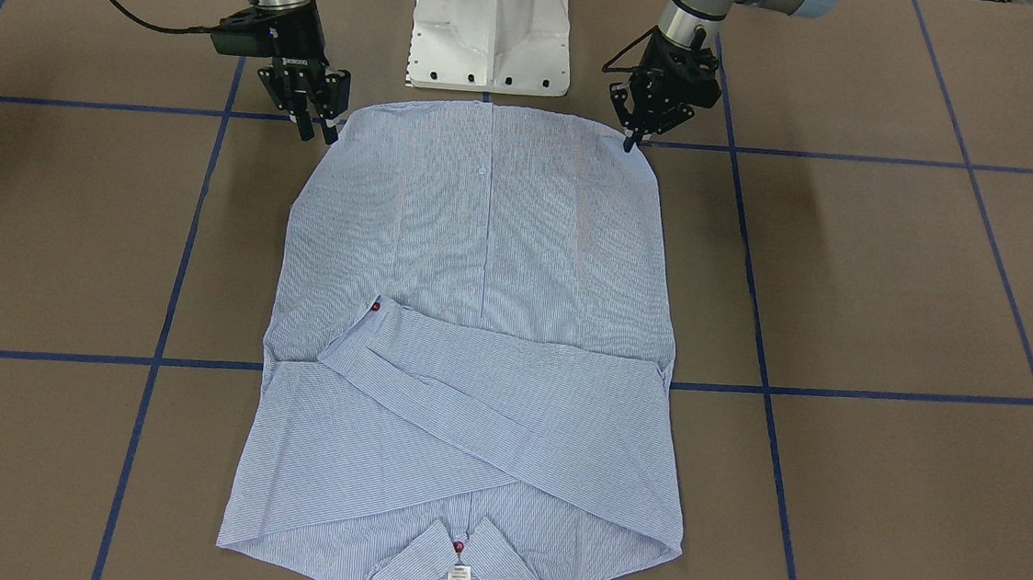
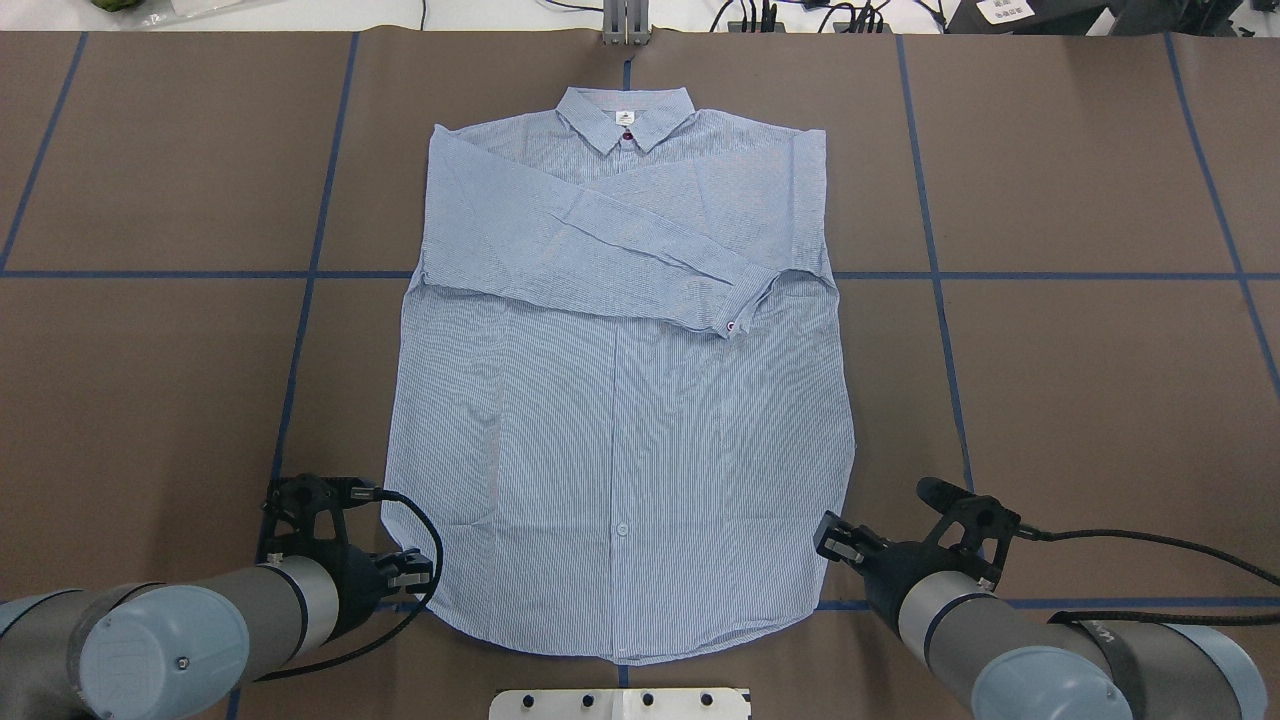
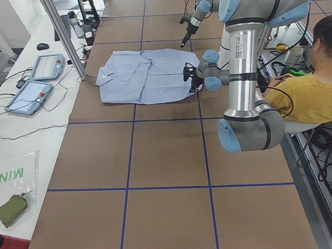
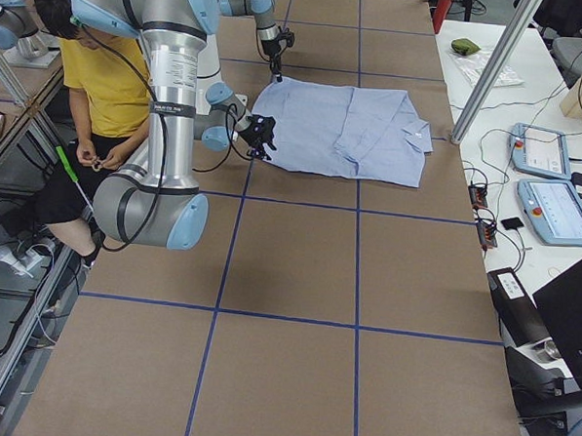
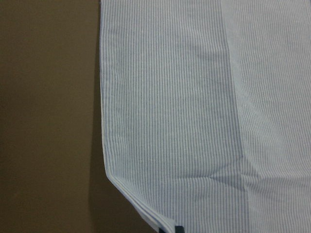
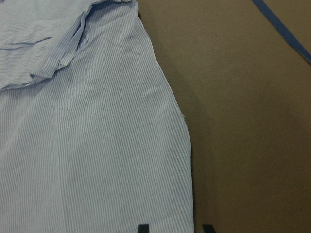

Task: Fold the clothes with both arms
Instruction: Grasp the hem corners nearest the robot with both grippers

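Observation:
The light blue striped shirt (image 2: 620, 400) lies flat on the brown table, collar (image 2: 625, 115) at the far side and both sleeves folded across the chest. My left gripper (image 2: 420, 575) is at the hem's left corner. In the left wrist view its fingertips (image 5: 179, 228) are together, shut on that corner of the shirt (image 5: 194, 121). My right gripper (image 2: 830, 540) is at the hem's right corner. In the right wrist view (image 6: 175, 228) it is open, one fingertip over the cloth (image 6: 97, 145) and the other over the bare table, with the shirt's edge between them.
The white pedestal base (image 1: 491, 30) stands just behind the hem. Blue tape lines (image 2: 300, 330) cross the table. A metal post (image 3: 63, 35) and control tablets (image 3: 37, 82) stand beyond the collar side. A person in yellow (image 3: 317, 91) sits behind the robot.

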Robot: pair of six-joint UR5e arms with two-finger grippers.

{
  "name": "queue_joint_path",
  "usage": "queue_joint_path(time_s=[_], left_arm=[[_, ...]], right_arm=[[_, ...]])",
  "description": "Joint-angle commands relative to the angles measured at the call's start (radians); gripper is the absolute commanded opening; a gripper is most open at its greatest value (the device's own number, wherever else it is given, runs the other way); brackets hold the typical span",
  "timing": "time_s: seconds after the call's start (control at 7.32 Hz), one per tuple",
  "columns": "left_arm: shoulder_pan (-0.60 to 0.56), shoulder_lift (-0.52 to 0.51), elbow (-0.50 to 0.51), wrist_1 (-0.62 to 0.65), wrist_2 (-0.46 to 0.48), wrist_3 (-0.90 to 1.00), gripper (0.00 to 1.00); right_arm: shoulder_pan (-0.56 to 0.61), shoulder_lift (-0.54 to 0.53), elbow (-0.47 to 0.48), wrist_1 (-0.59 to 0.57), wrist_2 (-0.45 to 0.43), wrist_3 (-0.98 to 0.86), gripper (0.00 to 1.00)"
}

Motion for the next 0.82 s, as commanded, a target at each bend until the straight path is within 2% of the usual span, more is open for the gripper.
queue_joint_path(time_s=[0.0, 0.41, 0.68], left_arm=[[0.000, 0.000, 0.000, 0.002, 0.000, 0.000, 0.00], [0.000, 0.002, 0.000, 0.002, 0.000, 0.000, 0.00], [0.000, 0.006, -0.006, 0.002, 0.000, 0.000, 0.00]], right_arm=[[-0.024, 0.042, -0.023, -0.059, -0.023, 0.001, 0.43], [-0.052, 0.045, -0.052, -0.061, -0.047, 0.001, 0.43], [-0.055, 0.056, -0.071, -0.062, -0.049, 0.001, 0.38]])
